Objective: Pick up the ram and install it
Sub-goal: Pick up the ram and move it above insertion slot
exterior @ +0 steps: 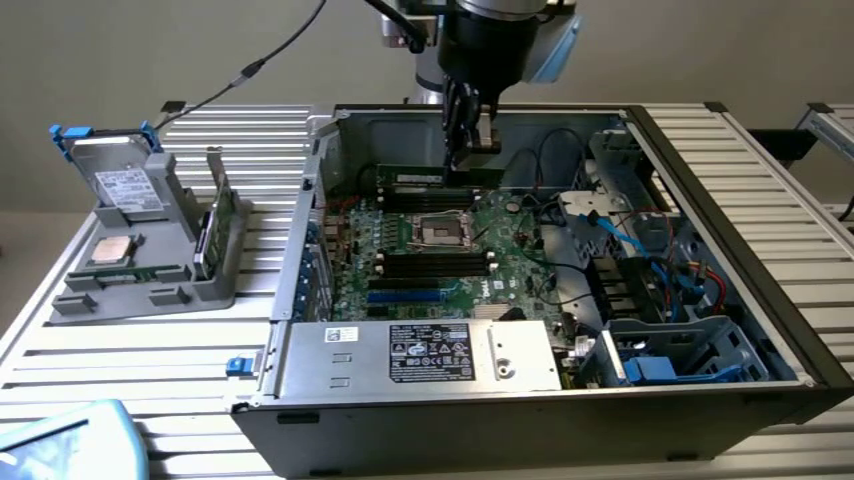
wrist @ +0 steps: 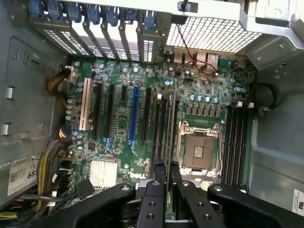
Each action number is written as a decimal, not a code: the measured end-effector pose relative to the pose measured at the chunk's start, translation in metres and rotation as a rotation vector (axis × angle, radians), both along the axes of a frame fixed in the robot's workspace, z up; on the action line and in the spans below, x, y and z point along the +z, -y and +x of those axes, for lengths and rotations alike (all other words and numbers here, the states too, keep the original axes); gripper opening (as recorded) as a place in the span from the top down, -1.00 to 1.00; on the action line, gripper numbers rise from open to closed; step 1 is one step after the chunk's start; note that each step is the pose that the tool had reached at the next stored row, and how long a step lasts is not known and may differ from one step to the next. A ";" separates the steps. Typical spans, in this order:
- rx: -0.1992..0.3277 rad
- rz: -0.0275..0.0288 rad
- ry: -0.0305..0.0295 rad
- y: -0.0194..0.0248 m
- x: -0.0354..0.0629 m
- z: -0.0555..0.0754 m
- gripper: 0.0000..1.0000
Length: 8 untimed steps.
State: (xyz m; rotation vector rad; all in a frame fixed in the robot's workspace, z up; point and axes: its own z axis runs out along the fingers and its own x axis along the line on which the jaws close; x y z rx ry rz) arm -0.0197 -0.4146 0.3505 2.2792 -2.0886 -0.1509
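The tool (exterior: 470, 152) hangs inside the open computer case (exterior: 767, 300), which stands on the slatted desk (exterior: 134, 370). Its two black fingers (wrist: 159, 178) are almost together and pinch the ram (exterior: 420, 178) by its thin edge. The ram is upright over the black slots just beside the empty processor socket (wrist: 197, 149); whether it touches a slot I cannot tell. The green motherboard (wrist: 121, 123) carries white "DELL" lettering. The power supply (exterior: 427, 352) has a black label, its writing too small to read. On the exterior view's left, a grey holder (exterior: 167, 275) carries a hard drive (exterior: 123, 185) with a white label.
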 end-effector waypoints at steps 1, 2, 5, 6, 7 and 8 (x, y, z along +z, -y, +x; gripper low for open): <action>-0.001 0.0000 0.0019 -0.0009 -0.0008 0.000 0.72; -0.001 0.0000 0.0041 -0.0018 -0.0016 0.000 0.72; -0.002 -0.0006 0.0163 -0.0033 -0.0036 0.000 0.72; -0.002 -0.0010 0.0224 -0.0034 -0.0042 0.000 0.72; -0.002 -0.0018 0.0287 -0.0034 -0.0048 0.000 0.72; -0.002 -0.0024 0.0353 -0.0035 -0.0054 0.000 0.72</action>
